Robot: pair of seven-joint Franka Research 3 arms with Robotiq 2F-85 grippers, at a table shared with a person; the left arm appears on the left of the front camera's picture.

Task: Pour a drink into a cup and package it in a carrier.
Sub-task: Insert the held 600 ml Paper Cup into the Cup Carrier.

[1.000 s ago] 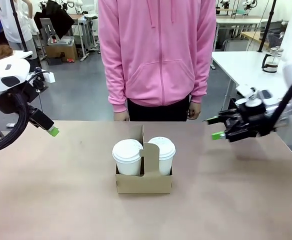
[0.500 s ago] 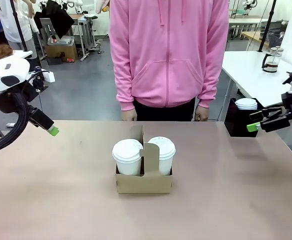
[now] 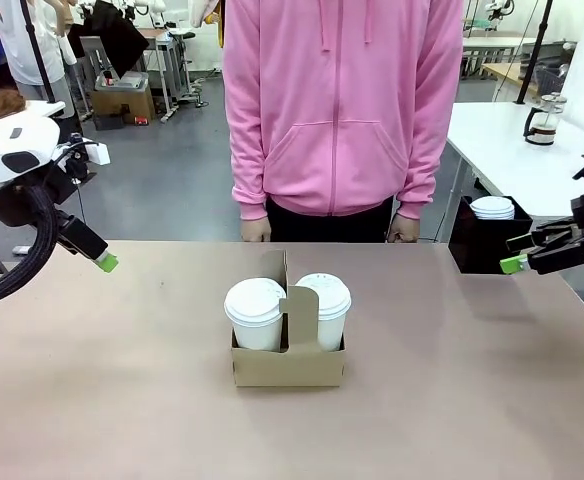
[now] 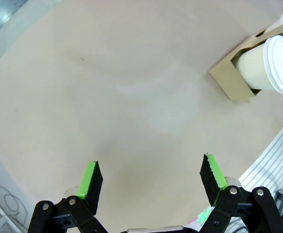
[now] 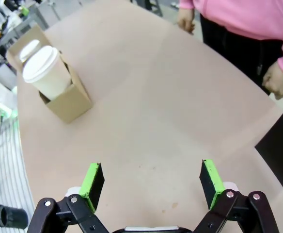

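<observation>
The carrier [image 3: 288, 352] stands mid-table holding two lidded cups [image 3: 255, 313], well apart from both pincers. Judged light but top-heavy, with soft cardboard walls and crushable cups; lift by the upright centre handle [image 3: 296, 312]. Left gripper [image 4: 151, 182] and right gripper [image 5: 151, 183] hover released, jaws wide, empty.

R hand [image 5: 151, 187] open, green pads [image 5: 94, 178] wide apart, nothing btwn them, over bare tan table [image 5: 146, 121]. Upper left: brown carrier [image 5: 66, 99] w/ lidded white cup [image 5: 47, 72] standing in it; 2nd lid [image 5: 29, 48] partly hidden behind. Far edge: person in pink top, both hands [image 5: 186, 19] at table edge. Black box [image 5: 282, 145] at right edge.
</observation>
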